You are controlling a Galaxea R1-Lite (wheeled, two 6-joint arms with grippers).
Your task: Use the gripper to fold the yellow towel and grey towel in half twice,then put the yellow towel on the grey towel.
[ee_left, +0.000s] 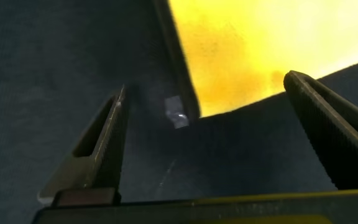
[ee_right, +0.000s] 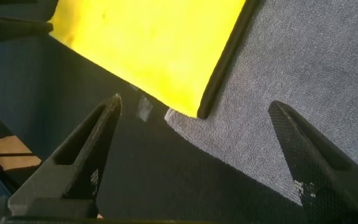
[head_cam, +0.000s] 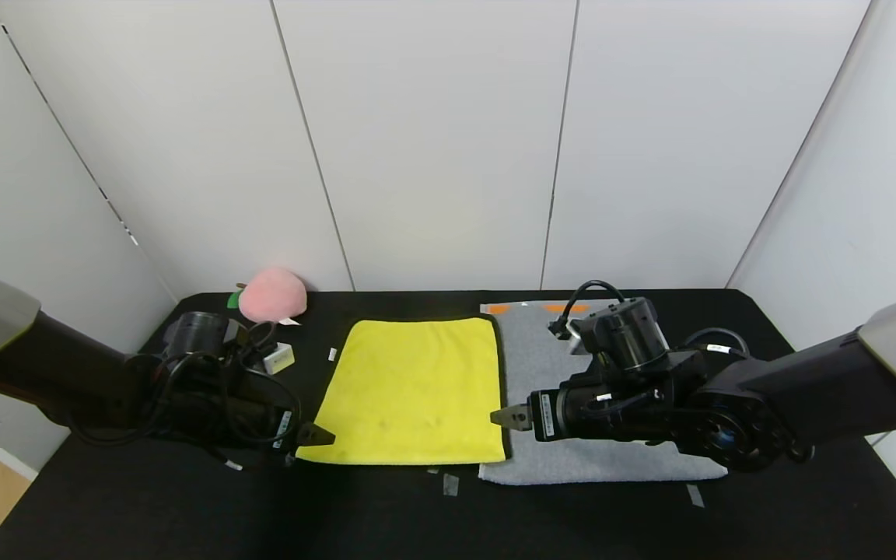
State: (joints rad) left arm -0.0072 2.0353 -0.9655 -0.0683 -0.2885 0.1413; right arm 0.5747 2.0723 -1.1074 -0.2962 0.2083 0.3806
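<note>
Left hand [head_cam: 316, 434] wide open, right hand [head_cam: 512, 418] likewise

Both arms reach low toward each other over the yellow towel [head_cam: 415, 389]. The left hand [head_cam: 314, 434] sits at the towel's near left corner, its fingers spread wide. The right hand [head_cam: 512, 417] points at the towel's near right corner, fingers likewise spread wide, holding nothing.

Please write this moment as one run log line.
left gripper: open, near-left corner of yellow towel | right gripper: open, near-right corner | grey towel: flat
</note>
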